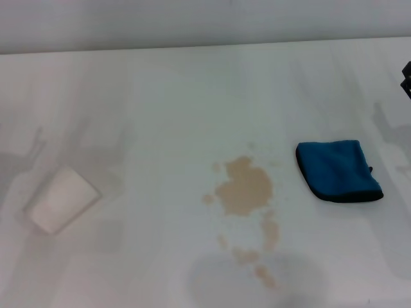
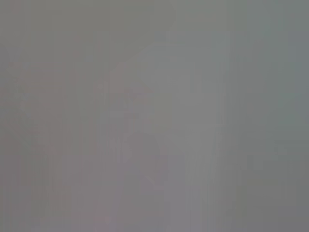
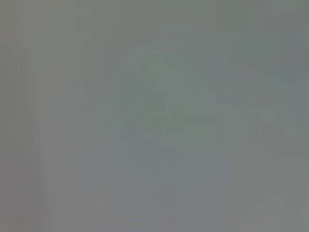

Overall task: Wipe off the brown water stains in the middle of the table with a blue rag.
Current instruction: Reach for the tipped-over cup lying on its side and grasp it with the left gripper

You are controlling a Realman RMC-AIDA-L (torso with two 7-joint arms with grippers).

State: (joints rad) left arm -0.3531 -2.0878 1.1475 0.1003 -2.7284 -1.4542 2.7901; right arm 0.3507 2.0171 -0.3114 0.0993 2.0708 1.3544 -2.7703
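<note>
The brown water stains (image 1: pixel 244 189) lie in the middle of the white table (image 1: pixel 167 102), a tan blotch with smaller droplets trailing toward the near edge. The blue rag (image 1: pixel 337 170) lies folded flat just to the right of the blotch, with nothing touching it. At the far right edge of the head view a dark sliver of my right gripper (image 1: pixel 406 78) shows, well behind and to the right of the rag. My left gripper is out of view. Both wrist views show only a plain grey surface.
A small whitish rectangular block lies at the left of the table. The table's far edge (image 1: pixel 205 46) runs along the top of the head view.
</note>
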